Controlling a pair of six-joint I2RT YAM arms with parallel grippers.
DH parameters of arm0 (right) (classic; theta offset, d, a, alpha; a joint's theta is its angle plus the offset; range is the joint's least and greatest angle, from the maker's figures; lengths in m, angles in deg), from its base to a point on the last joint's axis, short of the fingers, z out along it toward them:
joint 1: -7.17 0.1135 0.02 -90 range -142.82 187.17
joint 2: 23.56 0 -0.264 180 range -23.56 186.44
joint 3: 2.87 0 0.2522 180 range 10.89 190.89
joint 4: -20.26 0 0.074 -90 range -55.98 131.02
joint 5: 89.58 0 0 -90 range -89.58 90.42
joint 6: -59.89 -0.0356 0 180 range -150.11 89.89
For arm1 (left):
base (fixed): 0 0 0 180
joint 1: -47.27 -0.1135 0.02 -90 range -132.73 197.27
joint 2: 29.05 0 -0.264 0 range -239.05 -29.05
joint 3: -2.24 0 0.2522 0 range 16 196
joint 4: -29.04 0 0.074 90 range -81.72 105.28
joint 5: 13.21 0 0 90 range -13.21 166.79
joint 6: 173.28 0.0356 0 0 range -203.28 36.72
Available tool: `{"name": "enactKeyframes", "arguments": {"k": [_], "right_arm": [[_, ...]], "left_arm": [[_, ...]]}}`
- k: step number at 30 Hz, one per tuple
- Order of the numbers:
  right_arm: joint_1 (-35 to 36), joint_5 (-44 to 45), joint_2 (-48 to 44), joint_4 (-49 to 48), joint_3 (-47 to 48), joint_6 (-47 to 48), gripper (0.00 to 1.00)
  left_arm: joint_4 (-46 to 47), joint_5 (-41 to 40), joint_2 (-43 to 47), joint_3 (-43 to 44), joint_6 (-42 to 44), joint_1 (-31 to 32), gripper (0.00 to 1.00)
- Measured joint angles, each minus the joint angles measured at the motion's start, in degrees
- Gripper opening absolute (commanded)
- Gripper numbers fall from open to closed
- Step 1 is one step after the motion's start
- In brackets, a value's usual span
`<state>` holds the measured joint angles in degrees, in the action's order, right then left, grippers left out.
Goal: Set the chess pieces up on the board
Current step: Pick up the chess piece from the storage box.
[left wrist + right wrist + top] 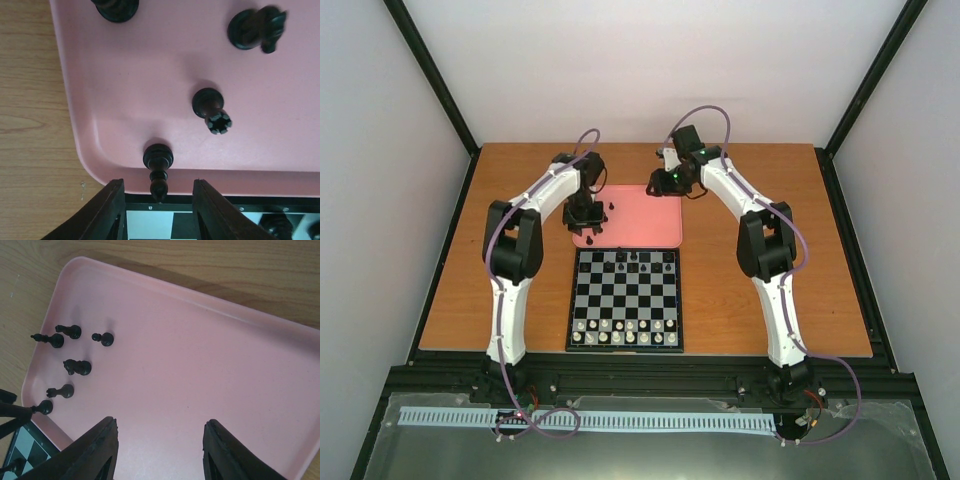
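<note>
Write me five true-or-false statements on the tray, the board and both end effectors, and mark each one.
1. The white pieces stand on the board's two near rows. True.
2. The pink tray holds nothing. False: six black chess pieces stand in it.
3. The right end effector grips a piece. False: it is open, with nothing between its fingers.
4. The left end effector is open above a black piece at the tray's corner. True.
5. The tray lies to the board's right. False: it lies beyond the board's far edge.

no readable text, labels or numbers, in any view
</note>
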<state>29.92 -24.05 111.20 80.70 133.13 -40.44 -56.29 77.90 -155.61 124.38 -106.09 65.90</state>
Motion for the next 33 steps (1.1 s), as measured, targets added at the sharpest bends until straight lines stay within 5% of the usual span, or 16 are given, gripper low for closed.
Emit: {"name": "enactKeyframes", "arguments": {"k": [11,25,33], "right_arm": [[0.0,0.0,0.5,0.0,1.0,0.0,0.47],[0.0,0.0,0.5,0.1,1.1,0.0,0.47],[0.0,0.0,0.5,0.1,1.1,0.0,0.47]], "left_arm": [[1.7,0.9,-2.8,-1.7,0.6,-0.5,0.31],[2.3,2.2,-2.8,-1.8,1.1,-0.6,0.03],[1.1,2.3,-2.8,-1.4,1.1,-0.6,0.02]]}}
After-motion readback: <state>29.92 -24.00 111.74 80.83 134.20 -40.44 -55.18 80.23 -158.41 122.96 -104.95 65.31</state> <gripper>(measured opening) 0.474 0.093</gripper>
